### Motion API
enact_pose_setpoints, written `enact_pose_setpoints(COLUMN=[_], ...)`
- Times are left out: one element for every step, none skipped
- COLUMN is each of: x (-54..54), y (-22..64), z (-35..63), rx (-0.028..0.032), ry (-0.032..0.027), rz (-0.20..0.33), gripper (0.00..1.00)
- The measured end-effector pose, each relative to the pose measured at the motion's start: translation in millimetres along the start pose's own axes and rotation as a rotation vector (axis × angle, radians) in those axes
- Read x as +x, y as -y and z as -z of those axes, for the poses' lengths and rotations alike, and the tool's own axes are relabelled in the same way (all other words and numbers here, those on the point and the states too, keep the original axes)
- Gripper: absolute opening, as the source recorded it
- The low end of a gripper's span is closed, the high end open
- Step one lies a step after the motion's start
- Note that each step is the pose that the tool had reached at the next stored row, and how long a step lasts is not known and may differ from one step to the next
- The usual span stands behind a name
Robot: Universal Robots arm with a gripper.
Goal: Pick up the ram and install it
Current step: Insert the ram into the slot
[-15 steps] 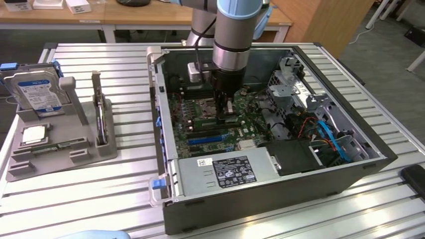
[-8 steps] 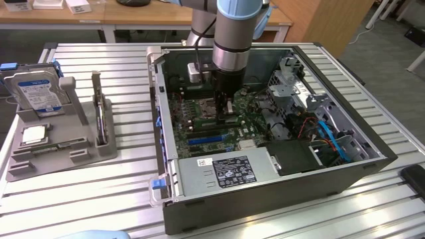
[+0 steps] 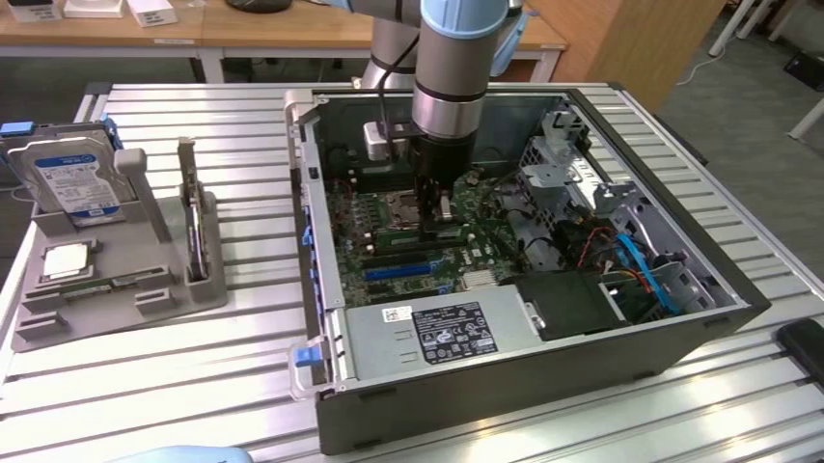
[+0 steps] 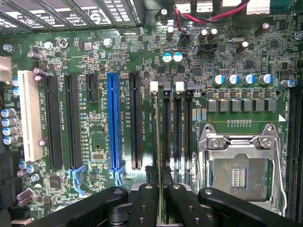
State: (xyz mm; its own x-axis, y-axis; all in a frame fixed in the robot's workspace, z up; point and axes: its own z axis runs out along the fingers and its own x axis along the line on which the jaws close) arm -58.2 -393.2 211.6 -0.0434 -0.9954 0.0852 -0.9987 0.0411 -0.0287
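The open computer case (image 3: 322,289) lies on its side on the slatted table, and my arm reaches down into it. Over the motherboard (image 3: 386,207), my gripper (image 3: 442,214) is shut on the ram. In the wrist view the ram (image 4: 159,151) shows edge-on as a thin green strip running out from between the black fingers (image 4: 144,203). It stands along the first memory slot, whose white latch (image 4: 154,86) is at the far end, beside the other dark memory slots (image 4: 177,132). How deep it sits in the slot is hidden.
A CPU socket (image 4: 236,172) sits next to the memory slots, with a blue expansion slot (image 4: 113,120) on the other side. At the exterior view's left, a grey holder (image 3: 116,299) carries a blue-labelled hard drive (image 3: 77,183) and an upright dark card (image 3: 193,227). The power supply (image 3: 438,333) fills the case's near end.
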Motion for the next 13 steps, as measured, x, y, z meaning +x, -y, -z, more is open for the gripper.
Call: enact_pose_setpoints(x=[-0.2,-0.1,0.0,0.2,0.2,0.2,0.2,0.2,0.2,0.3,0.3,0.4,0.5], y=[-0.1,-0.1,-0.3,-0.4,-0.4,-0.4,-0.4,-0.4,-0.4,-0.4,-0.4,-0.4,-0.3], z=[-0.2,-0.1,0.1,0.3,0.3,0.3,0.3,0.3,0.4,1.0,1.8,2.8,4.0], rx=[-0.001,-0.0016,-0.002,-0.0022,-0.0022,-0.0022,-0.0022,-0.0022,-0.0021,-0.0023,-0.0024,-0.0023,-0.0026], ry=[0.0006,0.0003,-0.0003,-0.0008,-0.0008,-0.0007,-0.0008,-0.0008,-0.0007,-0.0011,-0.0011,-0.0008,-0.0009], rz=[0.0,0.0,0.0,0.0,0.0,0.0,0.0,0.0,0.0,0.0,0.0,0.0,0.0], gripper=[0.15,0.2,0.2,0.27,0.27,0.33,0.33,0.33,0.33,0.33,0.33,0.33,0.33])
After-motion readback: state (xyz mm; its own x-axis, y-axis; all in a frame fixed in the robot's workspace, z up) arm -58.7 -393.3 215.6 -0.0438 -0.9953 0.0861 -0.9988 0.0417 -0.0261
